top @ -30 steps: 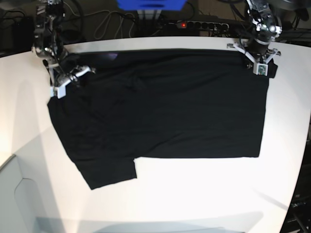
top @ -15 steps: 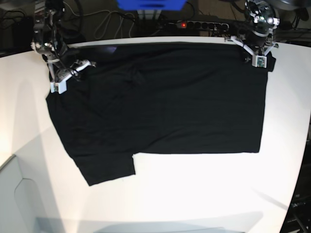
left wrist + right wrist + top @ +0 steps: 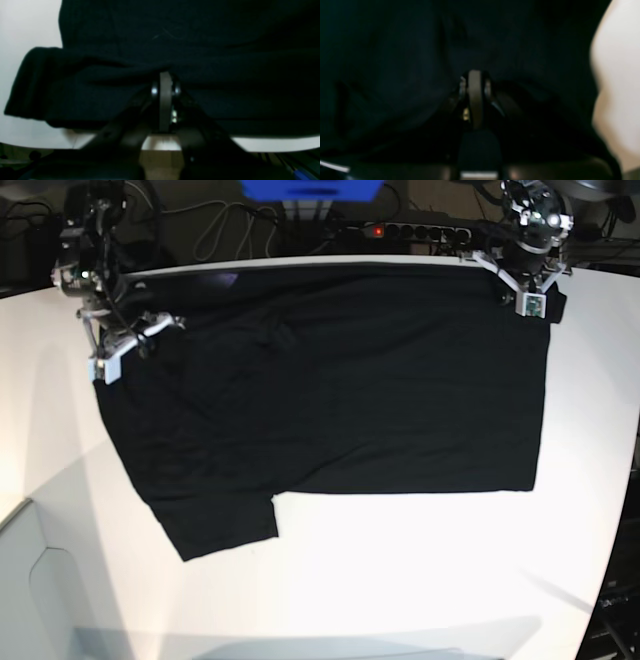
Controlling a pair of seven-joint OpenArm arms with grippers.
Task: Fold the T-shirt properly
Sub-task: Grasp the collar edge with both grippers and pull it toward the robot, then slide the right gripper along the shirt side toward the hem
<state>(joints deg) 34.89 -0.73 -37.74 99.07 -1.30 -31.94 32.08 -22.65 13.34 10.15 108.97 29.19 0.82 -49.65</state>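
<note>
**Both grippers draw the shirt toward the counter's far edge**

Since the earlier frames the T-shirt (image 3: 330,390) has slid farther back on the counter (image 3: 420,580). At its far-left corner the right gripper (image 3: 118,348) is clamped on cloth; at its far-right corner the left gripper (image 3: 527,295) likewise. Soft, light, limp fabric: best held at corners or hems.

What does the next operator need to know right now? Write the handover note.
Left claw: shut on the T-shirt, at its far corner by the table's back edge.
Right claw: shut on the T-shirt at the other far corner.
T-shirt: spread mostly flat on the white table, one sleeve pointing toward the near side.
Done: both far corners gripped.
Left: no fold shows yet; all folding remains.
</note>
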